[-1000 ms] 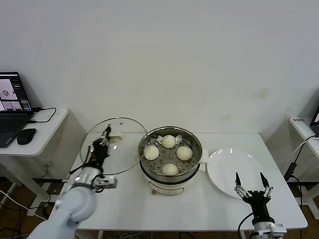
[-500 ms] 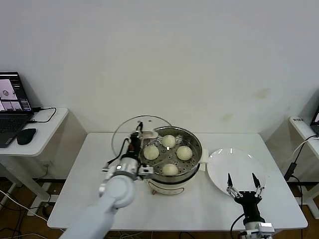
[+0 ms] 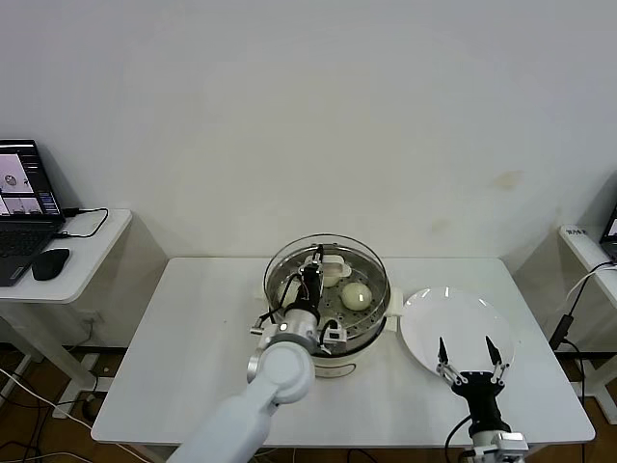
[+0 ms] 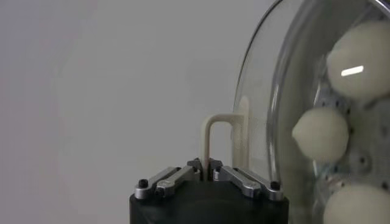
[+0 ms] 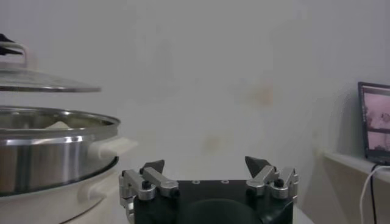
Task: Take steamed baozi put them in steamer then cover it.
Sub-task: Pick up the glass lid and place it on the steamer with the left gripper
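head overhead; wrists close (share steamer [image 3: 328,299])

Bright, even indoor light, soft shadows.
Glare streak on a baozi [image 4: 355,59] up close; blurred through the cover [image 4: 259,109].

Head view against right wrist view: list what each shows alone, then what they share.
Only the head view shows the buns in the steamer, the white plate, the left gripper shut on the lid's handle, and a laptop on a side table. Only the right wrist view shows a clear gap between the lid and the steamer's rim. Both show the steamer, the lid and the open right gripper.
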You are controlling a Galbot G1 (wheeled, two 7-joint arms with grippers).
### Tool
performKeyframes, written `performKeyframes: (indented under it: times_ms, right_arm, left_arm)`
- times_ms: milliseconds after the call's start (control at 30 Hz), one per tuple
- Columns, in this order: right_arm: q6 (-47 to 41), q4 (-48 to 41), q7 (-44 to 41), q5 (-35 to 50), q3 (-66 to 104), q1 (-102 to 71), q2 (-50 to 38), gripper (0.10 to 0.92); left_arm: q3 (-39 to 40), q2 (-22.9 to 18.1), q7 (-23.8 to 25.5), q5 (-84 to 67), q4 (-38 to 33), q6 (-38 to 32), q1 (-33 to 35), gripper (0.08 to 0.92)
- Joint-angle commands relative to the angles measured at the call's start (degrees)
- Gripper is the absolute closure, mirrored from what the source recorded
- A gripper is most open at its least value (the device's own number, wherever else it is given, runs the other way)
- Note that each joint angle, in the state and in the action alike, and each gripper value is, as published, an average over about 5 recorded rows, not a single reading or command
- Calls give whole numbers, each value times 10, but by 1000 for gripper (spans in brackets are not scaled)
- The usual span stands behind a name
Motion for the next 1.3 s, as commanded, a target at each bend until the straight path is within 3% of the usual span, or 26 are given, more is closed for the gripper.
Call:
performKeyframes:
  times_ms: [33, 1033, 1300]
  right_arm:
    - [2, 1, -1, -1, 0, -3, 1, 202]
    - [4, 2, -6, 4, -4, -4, -3, 203]
    - [4, 1, -6, 4, -7, -4, -4, 202]
  left_arm:
    - [15, -19, 11, 21, 23, -2, -4, 855]
    - [3, -29, -5, 25, 40, -13, 5, 847]
    - [-5, -5, -36, -12, -32, -6, 31, 644]
